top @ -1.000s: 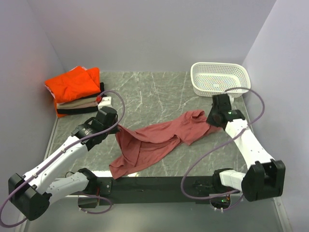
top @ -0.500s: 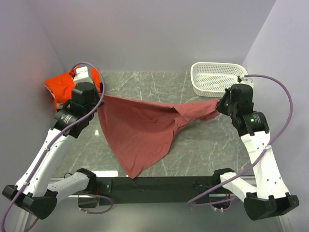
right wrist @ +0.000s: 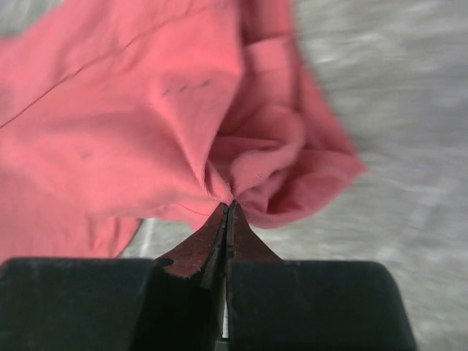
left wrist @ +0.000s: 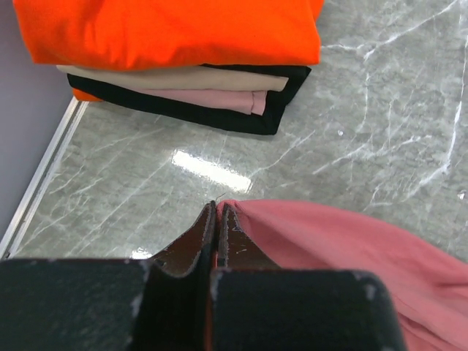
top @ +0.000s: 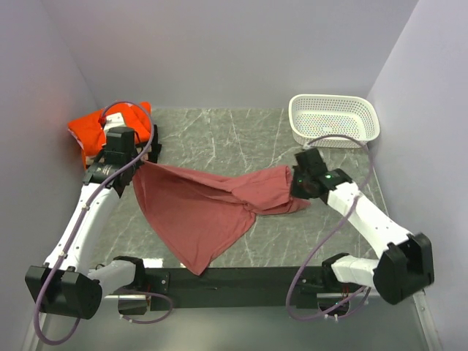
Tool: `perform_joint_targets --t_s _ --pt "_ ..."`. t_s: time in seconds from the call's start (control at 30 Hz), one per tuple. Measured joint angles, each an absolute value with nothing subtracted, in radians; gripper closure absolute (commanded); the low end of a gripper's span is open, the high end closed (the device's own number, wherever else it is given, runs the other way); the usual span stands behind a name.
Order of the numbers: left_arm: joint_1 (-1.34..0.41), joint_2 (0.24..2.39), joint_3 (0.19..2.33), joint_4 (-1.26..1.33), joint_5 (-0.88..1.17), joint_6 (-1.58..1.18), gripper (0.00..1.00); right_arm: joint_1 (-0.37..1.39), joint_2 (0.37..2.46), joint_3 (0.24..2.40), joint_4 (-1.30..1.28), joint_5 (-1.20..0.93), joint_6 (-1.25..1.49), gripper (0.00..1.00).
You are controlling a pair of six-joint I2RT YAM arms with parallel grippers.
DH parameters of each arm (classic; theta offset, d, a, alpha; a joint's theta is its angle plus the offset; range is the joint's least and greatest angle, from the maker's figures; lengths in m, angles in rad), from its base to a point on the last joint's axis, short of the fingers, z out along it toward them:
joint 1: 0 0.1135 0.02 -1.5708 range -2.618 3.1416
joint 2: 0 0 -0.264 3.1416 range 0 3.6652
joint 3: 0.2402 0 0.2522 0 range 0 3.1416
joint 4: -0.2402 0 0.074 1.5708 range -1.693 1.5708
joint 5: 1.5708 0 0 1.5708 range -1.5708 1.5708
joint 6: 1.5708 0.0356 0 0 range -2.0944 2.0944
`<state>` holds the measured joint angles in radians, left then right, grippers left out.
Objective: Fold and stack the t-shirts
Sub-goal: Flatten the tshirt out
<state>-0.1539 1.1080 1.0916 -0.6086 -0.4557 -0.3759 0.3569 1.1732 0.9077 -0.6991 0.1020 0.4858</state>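
Grey marble table [top: 241,139] fills my overhead view. Across it I see the salmon shirt [top: 197,208] strung between both arms, one corner reaching the near edge. Folded shirts [top: 91,131] sit stacked far left, the white basket [top: 333,121] far right. Left gripper [left wrist: 218,213] and right gripper [right wrist: 228,208] are each pinched tight on the salmon shirt's edge.

red shirt [top: 197,212] soft matt cloth, creased; folded stack [left wrist: 175,51] matt cloth; tabletop [top: 219,139] glossy grey marble-look; basket [top: 334,137] white perforated plastic
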Motion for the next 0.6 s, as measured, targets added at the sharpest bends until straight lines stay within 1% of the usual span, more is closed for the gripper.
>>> perform_joint_targets --t_s 0.13,0.27,0.33,0.37,0.4,0.43,0.5,0.6 --pt "-0.115 1.110 1.073 -0.586 -0.411 -0.367 0.99 0.469 1.260 0.908 -0.635 0.080 0.516 1.00" --pt "-0.099 1.110 1.061 -0.580 -0.379 -0.360 1.00 0.482 1.281 0.918 -0.627 0.126 0.527 1.00" --pt "-0.095 1.110 1.061 -0.576 -0.364 -0.359 0.99 0.468 1.284 0.924 -0.631 0.167 0.527 0.89" --pt "-0.093 1.110 1.061 -0.572 -0.360 -0.359 1.00 0.455 1.284 0.926 -0.633 0.189 0.528 0.81" --pt "-0.092 1.110 1.060 -0.570 -0.355 -0.358 1.00 0.443 1.284 0.926 -0.637 0.217 0.530 0.65" --pt "-0.091 1.110 1.060 -0.567 -0.352 -0.357 1.00 0.434 1.284 0.928 -0.648 0.255 0.536 0.58" --pt "-0.088 1.110 1.060 -0.564 -0.339 -0.356 0.99 0.425 1.280 0.929 -0.678 0.324 0.535 0.49" --pt "-0.086 1.111 1.060 -0.563 -0.324 -0.356 1.00 0.425 1.248 0.929 -0.727 0.374 0.532 0.44"
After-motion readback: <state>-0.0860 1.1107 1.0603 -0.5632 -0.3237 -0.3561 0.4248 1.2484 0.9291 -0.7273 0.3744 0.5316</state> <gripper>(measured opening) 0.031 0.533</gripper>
